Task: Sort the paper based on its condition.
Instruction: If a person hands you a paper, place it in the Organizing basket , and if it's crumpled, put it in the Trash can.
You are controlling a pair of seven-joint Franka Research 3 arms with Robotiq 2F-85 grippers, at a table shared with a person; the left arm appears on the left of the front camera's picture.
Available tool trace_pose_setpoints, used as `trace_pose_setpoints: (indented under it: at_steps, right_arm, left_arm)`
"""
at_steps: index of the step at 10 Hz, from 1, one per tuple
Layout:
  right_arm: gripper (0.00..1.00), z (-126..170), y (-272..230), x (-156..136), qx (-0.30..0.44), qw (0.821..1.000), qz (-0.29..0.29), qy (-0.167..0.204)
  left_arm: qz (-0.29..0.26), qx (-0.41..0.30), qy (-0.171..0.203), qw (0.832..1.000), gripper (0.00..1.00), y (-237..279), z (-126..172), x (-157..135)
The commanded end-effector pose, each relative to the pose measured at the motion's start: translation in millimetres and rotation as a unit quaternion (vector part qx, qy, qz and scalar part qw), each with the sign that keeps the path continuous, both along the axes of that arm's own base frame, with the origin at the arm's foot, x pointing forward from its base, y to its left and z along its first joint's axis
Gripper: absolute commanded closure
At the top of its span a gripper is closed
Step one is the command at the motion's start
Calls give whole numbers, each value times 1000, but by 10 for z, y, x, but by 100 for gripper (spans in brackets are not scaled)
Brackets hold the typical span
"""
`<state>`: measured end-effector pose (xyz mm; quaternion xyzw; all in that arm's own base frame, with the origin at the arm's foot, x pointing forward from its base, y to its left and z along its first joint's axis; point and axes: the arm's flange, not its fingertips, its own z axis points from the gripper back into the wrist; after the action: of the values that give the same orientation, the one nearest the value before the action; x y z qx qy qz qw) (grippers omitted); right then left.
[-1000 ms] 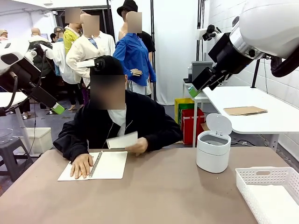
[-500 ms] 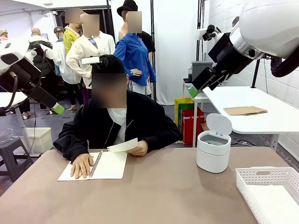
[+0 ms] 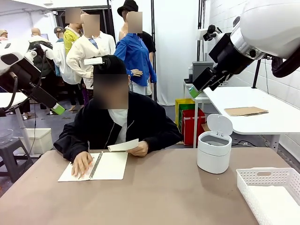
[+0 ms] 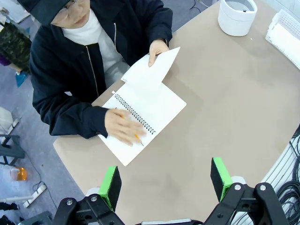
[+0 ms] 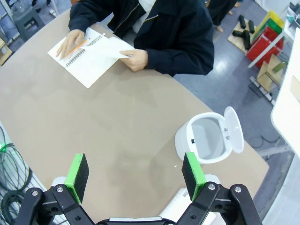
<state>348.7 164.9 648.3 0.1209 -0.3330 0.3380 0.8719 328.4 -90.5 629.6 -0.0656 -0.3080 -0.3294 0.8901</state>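
while the person at the far side of the brown table (image 3: 164, 197) holds a single sheet of paper (image 3: 124, 146) by its edge in one hand (image 3: 139, 150), both robot arms hang high above the tabletop and well apart from it. the sheet is lifted and slightly bent, just above the open spiral notebook (image 3: 110, 166), on the side of the notebook nearer the white bin (image 3: 214, 152). the person's other hand (image 3: 82, 164) lies flat on the notebook's other page with an orange pencil (image 4: 138, 137) under the fingers. the left claw (image 4: 165, 180) is spread wide, its green pads far apart, with nothing between them; from its wrist it looks down at a slant on the notebook and the person. the right claw (image 5: 135, 176) is spread just as wide and holds nothing either; below it stands the bin with its lid tipped up. a white plastic basket (image 3: 269, 176) sits at the near corner of the table on the robot's right, beside the bin.
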Motion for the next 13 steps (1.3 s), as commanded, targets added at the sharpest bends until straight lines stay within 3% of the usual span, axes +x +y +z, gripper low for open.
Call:
trace_pose_setpoints:
  at_steps: [1,13]
  right_arm:
    - [0,-6,2,4,0,1000,0,1]
    - [0,-6,2,4,0,1000,0,1]
  left_arm:
    - [2,1,-1,1000,0,8,8,-3]
    - [2,1,-1,1000,0,8,8,-3]
